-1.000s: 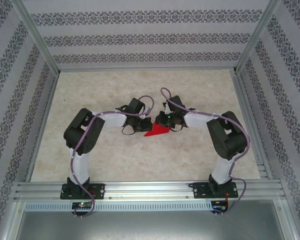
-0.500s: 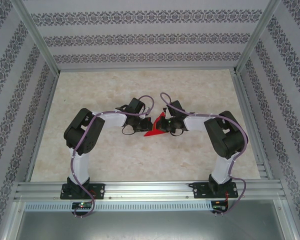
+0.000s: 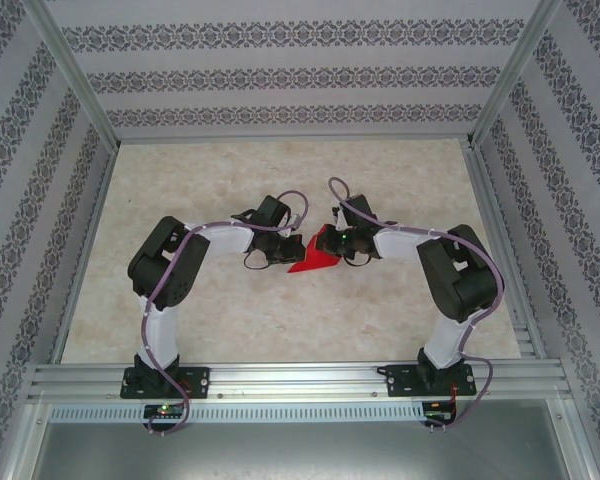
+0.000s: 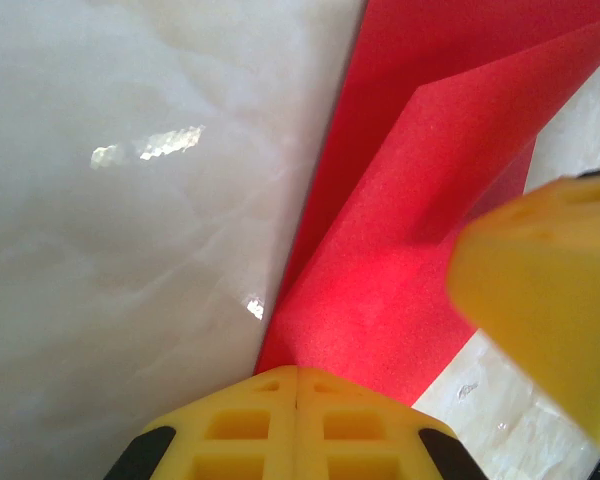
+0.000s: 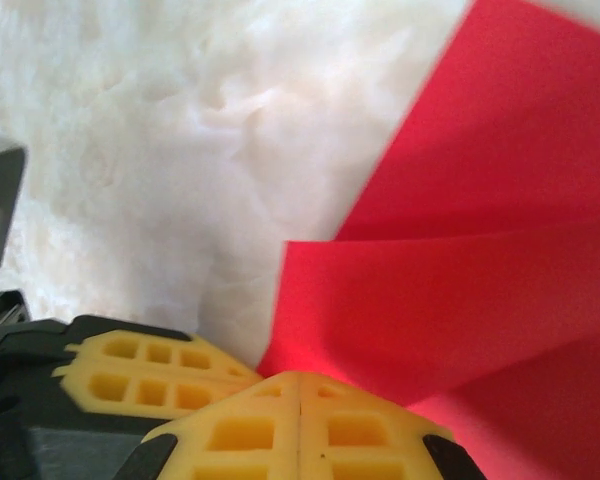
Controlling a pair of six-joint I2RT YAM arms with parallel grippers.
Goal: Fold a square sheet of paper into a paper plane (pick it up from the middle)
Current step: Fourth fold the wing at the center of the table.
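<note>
Since a second ago the right arm has barely moved, holding up one flap of the red paper [image 3: 315, 262], while the left arm has kept its place. The left gripper [image 3: 283, 252] is clenched on the paper's left tip, pinning it near the table's centre. The right gripper [image 3: 332, 243] is clenched on the lifted edge. A mid-task fold seems in hand; next the flap likely needs carrying over, aligned, and pressing flat. The beige marbled table [image 3: 280, 180] sits inside striped patterned walls [image 3: 280, 75] and an aluminium frame [image 3: 300, 372].
</note>
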